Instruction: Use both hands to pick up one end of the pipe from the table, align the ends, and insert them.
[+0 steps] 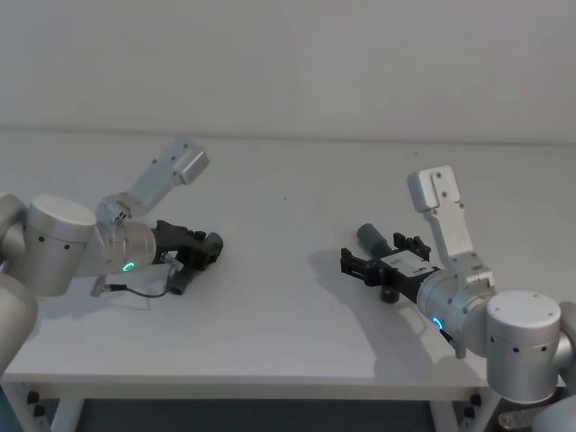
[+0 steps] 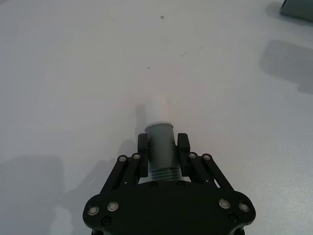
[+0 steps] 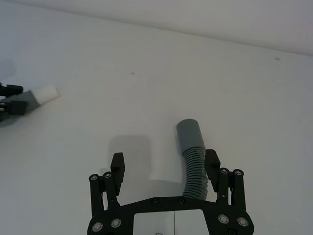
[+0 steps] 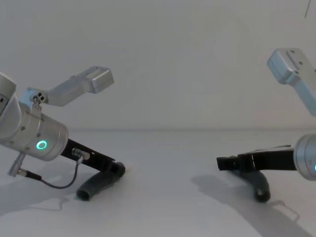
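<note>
Black fingers (image 2: 143, 147) of the left gripper (image 2: 161, 147) are clamped on the smooth grey part of one pipe piece (image 2: 161, 142), whose whitish tip (image 2: 157, 108) points out low over the table (image 1: 288, 306). Well apart from it, the right gripper (image 3: 165, 164) sits low with its jaws spread, straddling the other pipe piece (image 3: 194, 171). That piece lies on the table close beside one finger, its wider grey cuff (image 3: 189, 133) forward. Matte white, the surface carries soft shadows and a few dark specks (image 2: 161, 18). Behind it stands a plain pale wall (image 1: 288, 63).
</note>
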